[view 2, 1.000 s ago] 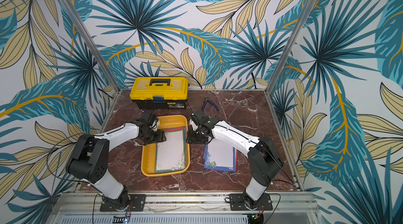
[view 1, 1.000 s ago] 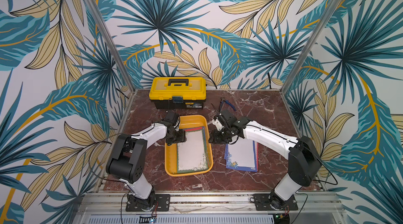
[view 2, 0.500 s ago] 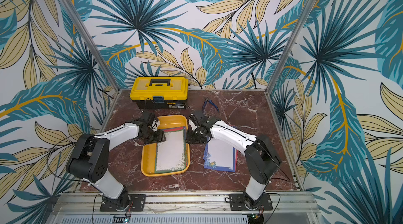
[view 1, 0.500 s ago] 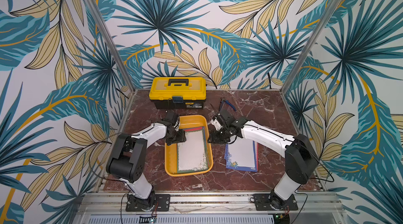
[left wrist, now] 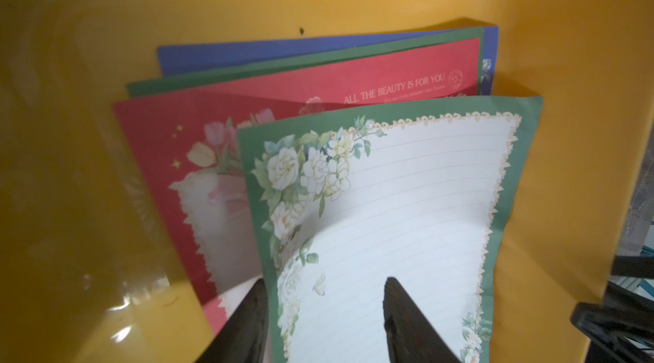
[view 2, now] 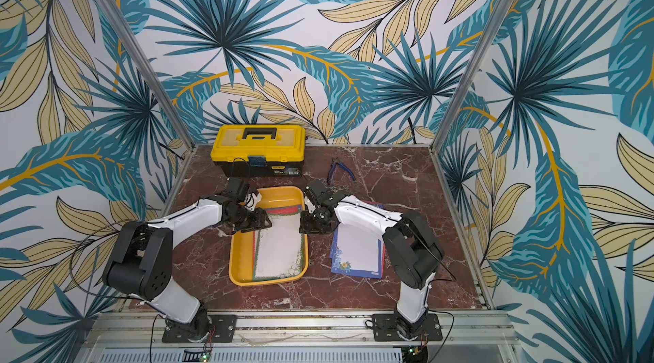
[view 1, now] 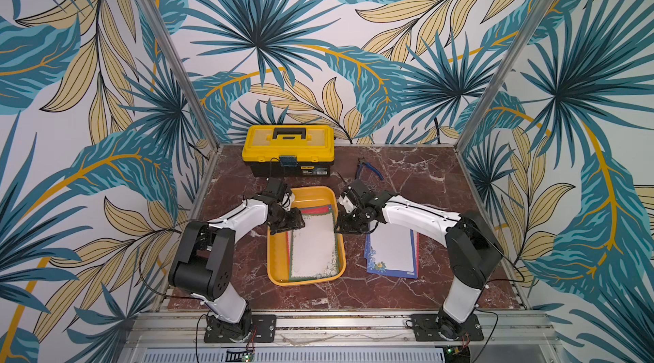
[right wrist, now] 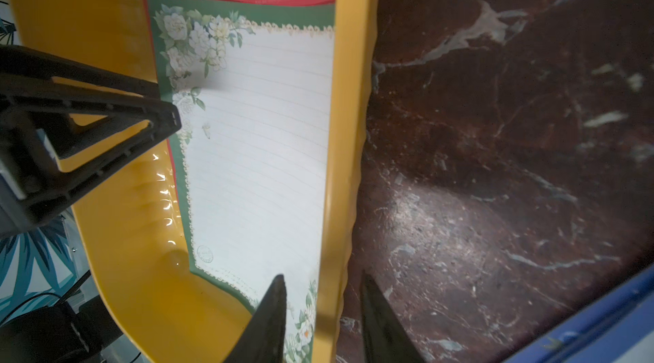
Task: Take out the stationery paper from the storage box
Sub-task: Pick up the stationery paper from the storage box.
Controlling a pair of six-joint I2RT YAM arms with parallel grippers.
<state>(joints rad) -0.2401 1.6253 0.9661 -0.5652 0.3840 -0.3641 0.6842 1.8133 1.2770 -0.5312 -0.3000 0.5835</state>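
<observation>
The red sheet [left wrist: 354, 71] in the tray [left wrist: 70, 131] carries the white line "ALL THE BEAUTY IS FOR YOU" near one short edge. It is readable in both wrist views, with a smaller line beneath it and a round seal beside it, both too fine to read. The green-bordered sheet [right wrist: 254, 152] has a small round stamp near one corner, illegible, and the toolbox [view 1: 288, 145] bears small labels on its black front, too small to read.
</observation>
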